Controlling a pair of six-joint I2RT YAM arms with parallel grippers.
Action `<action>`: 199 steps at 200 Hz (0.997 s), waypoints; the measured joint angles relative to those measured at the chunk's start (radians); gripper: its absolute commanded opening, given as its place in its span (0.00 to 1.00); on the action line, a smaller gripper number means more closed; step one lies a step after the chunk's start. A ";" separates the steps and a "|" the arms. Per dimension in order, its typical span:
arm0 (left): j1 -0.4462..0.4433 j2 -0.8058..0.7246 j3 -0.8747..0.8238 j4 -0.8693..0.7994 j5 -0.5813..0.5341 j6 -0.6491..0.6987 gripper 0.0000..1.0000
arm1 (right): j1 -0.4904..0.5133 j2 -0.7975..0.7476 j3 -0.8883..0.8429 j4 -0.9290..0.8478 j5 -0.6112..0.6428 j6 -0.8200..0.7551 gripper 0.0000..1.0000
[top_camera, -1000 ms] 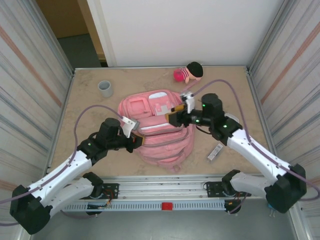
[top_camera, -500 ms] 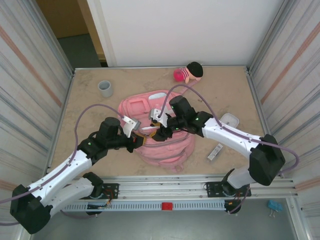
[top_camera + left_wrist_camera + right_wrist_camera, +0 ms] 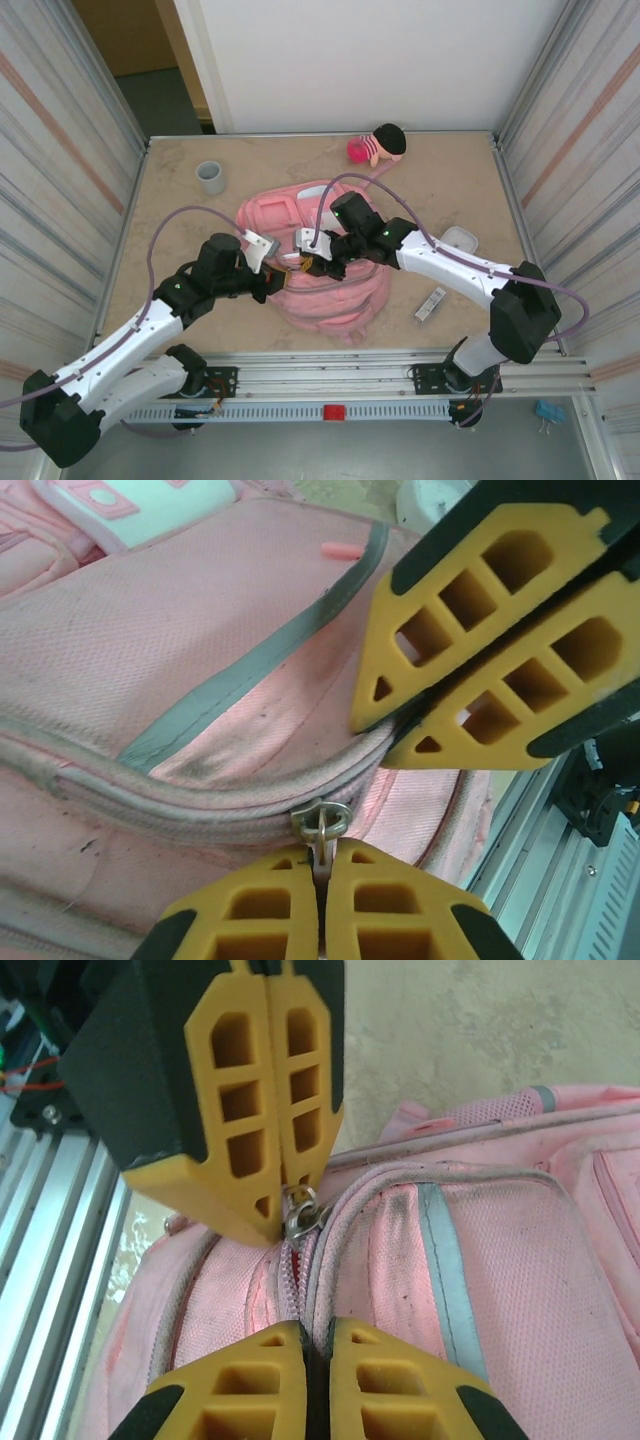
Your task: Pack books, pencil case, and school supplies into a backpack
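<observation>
- Pink fabric covers the middle of the table (image 3: 180, 230): the backpack (image 3: 340, 300) lies flat there, its white-patched pockets toward the far side.
- The left gripper (image 3: 272, 283) sits at the backpack's left edge. In the left wrist view its yellow fingers (image 3: 400, 920) are pressed together, pinching the small metal zip pull (image 3: 321, 820) between their tips.
- The right gripper (image 3: 308, 266) reaches across from the right and ends just beside the left one, over the same zip line. Its fingers (image 3: 230, 1390) are closed tight, nipping the zip seam of the backpack just along from the pull.
- In the right wrist view the stretch of zip teeth (image 3: 292, 1280) between the two grippers is slightly parted.
- A grey reflective stripe (image 3: 445, 1270) runs down the panel next to the zip.
- A white rounded-square box (image 3: 458, 240) rests on the table to the right of the backpack, apart from it.
- A narrow grey-white strip (image 3: 431, 304) lies nearer the front, just beyond the backpack's right side.
- A grey cup (image 3: 211, 176) stands at the far left, and a pink doll with black hair (image 3: 380, 146) lies by the far edge.
</observation>
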State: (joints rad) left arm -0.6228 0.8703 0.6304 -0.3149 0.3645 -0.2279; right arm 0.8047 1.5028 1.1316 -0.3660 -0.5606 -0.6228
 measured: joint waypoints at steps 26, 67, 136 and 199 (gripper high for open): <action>0.033 -0.001 0.002 -0.031 -0.026 0.000 0.00 | -0.013 -0.010 0.000 -0.019 -0.016 -0.044 0.00; 0.110 -0.001 0.014 -0.059 -0.028 0.018 0.00 | -0.025 -0.041 0.000 -0.034 -0.042 -0.114 0.00; 0.192 0.119 0.050 -0.016 0.050 0.044 0.09 | -0.041 -0.060 0.002 -0.029 -0.016 -0.161 0.00; 0.259 0.083 0.079 -0.014 -0.093 -0.017 0.77 | -0.055 -0.015 0.026 -0.049 -0.055 -0.138 0.26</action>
State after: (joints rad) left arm -0.3637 0.9531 0.7090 -0.3294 0.2718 -0.2451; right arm 0.7502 1.4879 1.1576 -0.4152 -0.6159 -0.7609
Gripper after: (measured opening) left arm 0.695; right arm 0.187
